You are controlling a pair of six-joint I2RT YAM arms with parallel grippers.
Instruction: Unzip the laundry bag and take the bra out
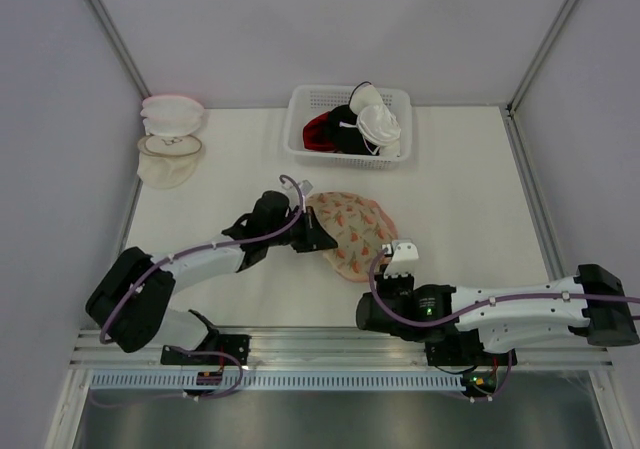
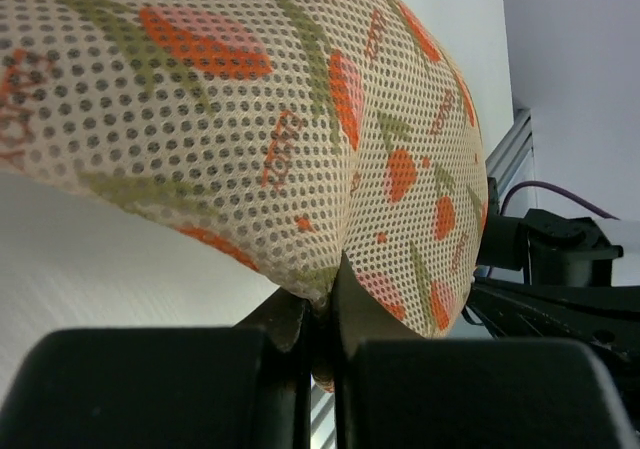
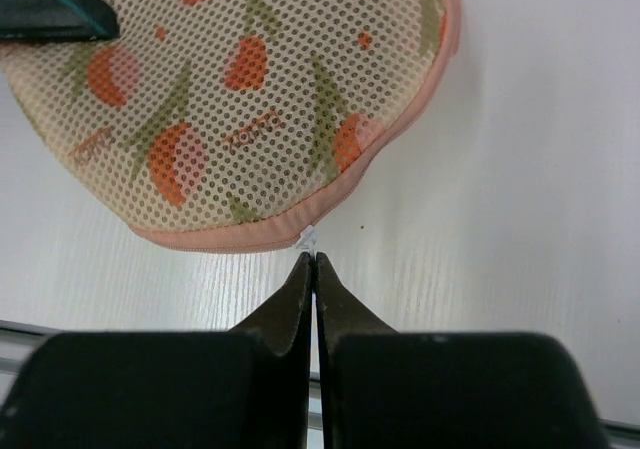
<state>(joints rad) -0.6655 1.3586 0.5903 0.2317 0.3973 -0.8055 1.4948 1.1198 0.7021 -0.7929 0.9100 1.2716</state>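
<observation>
Held up off the surface (image 1: pixel 480 199), near its middle: the laundry bag (image 1: pixel 352 231). Long axis diagonal in the overhead view, from far left to near right. Points its broader lobe away toward the lattice basket (image 1: pixel 296 119) and its narrower end toward the arm bases.

Left tool (image 2: pixel 325 304) closed on the mesh at the bag's left edge, right where the outline dips between the two lobes. Holds a fold of fabric bunched between the fingers.

Right tool (image 3: pixel 313 261) closed too, tips pressed together and touching a small white tab (image 3: pixel 308 237) on the pink trim at the near right end. Cannot tell whether the tab is actually pinched.

Two pale domed pouches (image 1: pixel 168 159) well apart from the bag, at the far left corner.
</observation>
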